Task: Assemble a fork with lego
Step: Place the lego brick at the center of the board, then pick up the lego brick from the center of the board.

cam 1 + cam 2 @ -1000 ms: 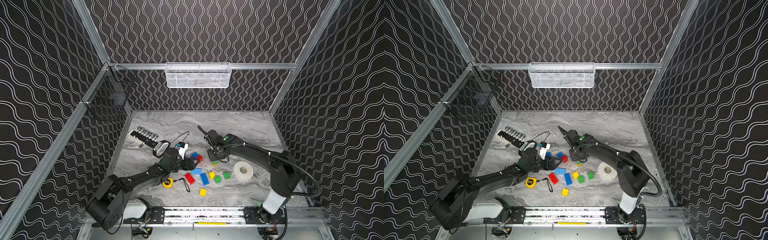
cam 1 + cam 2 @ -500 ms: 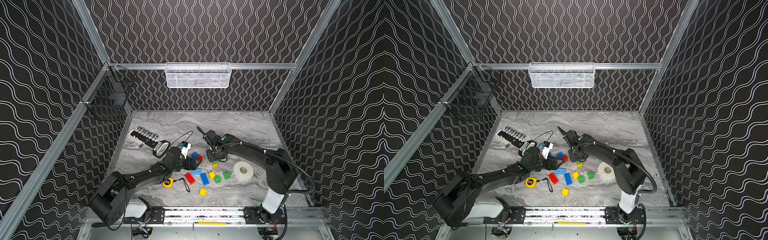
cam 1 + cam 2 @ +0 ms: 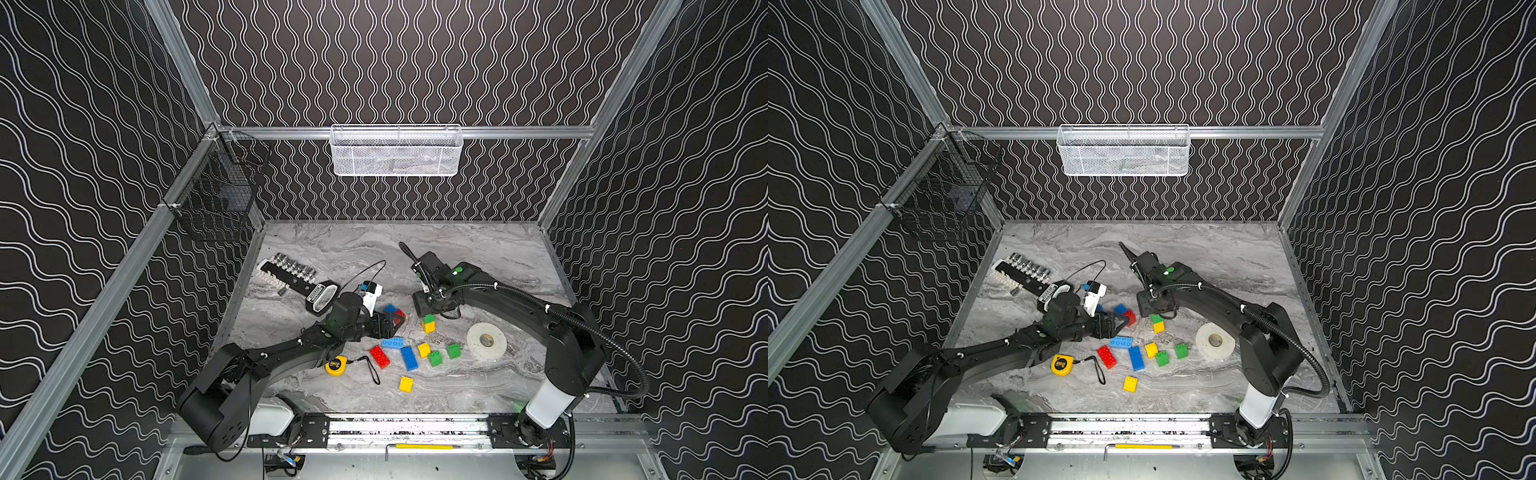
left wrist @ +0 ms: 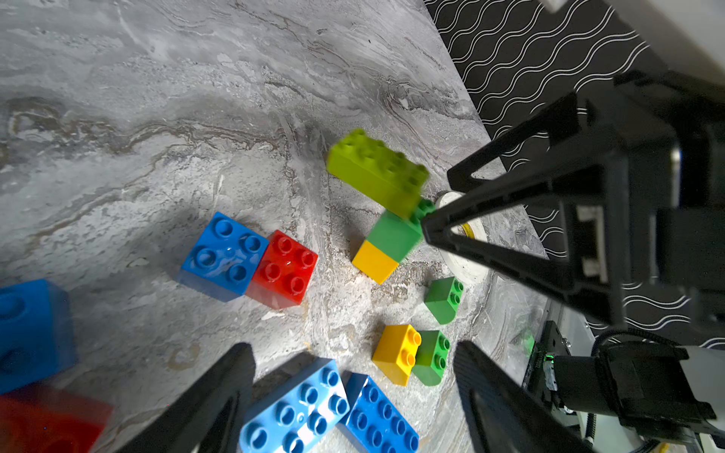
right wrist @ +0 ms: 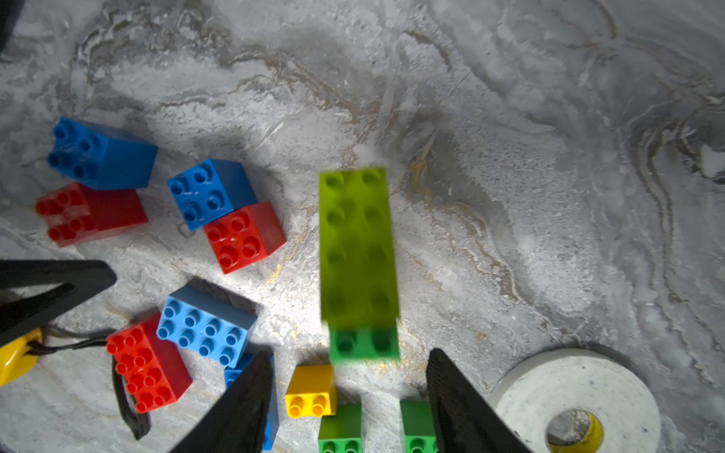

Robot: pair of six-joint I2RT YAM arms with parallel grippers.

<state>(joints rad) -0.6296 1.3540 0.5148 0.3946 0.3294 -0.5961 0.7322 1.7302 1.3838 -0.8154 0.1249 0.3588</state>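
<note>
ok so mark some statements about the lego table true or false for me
1. The left gripper is shut on a blue oblong brick. False: its jaws stand open and hold nothing.
2. A red square brick touches a blue square brick. True.
3. The right gripper is clamped on the white tape roll. False: its jaws are open, and the roll lies flat on the table, apart from them.
4. The yellow tape measure lies on the table beside the left arm. True.
</note>
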